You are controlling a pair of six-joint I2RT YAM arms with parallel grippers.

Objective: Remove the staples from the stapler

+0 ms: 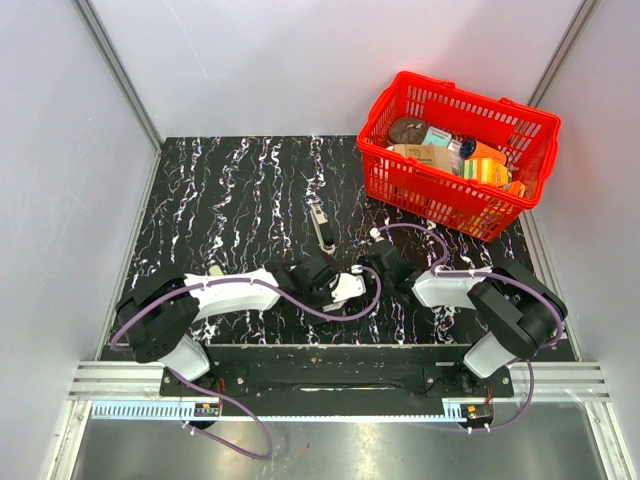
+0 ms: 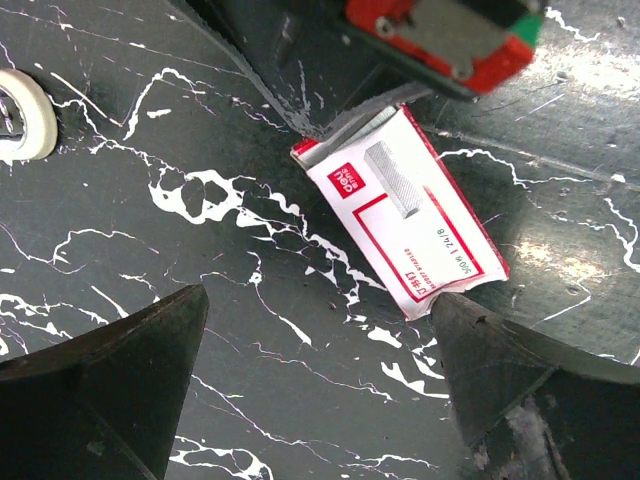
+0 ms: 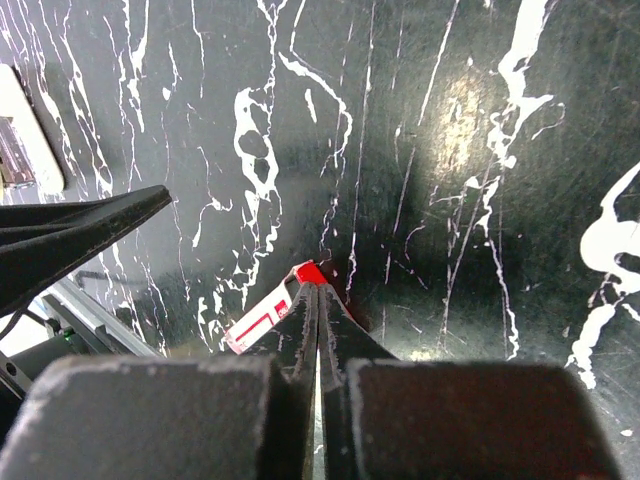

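The stapler (image 1: 320,225), slim and dark, lies on the black marbled table behind both grippers. Its pale end (image 2: 14,115) shows at the left edge of the left wrist view, and as a pale shape (image 3: 20,130) in the right wrist view. A white-and-red staple box (image 2: 400,215) lies flat between the arms (image 1: 347,288). My left gripper (image 2: 320,325) hangs open just short of the box, its right finger (image 2: 520,385) at the box's near corner. My right gripper (image 3: 320,290) is shut, nothing between its fingers, tips resting at the box's red end (image 3: 310,272).
A red basket (image 1: 430,190) full of packets stands at the back right of the table. Grey walls close in the table on three sides. The left gripper's finger (image 3: 80,230) shows dark at the left of the right wrist view.
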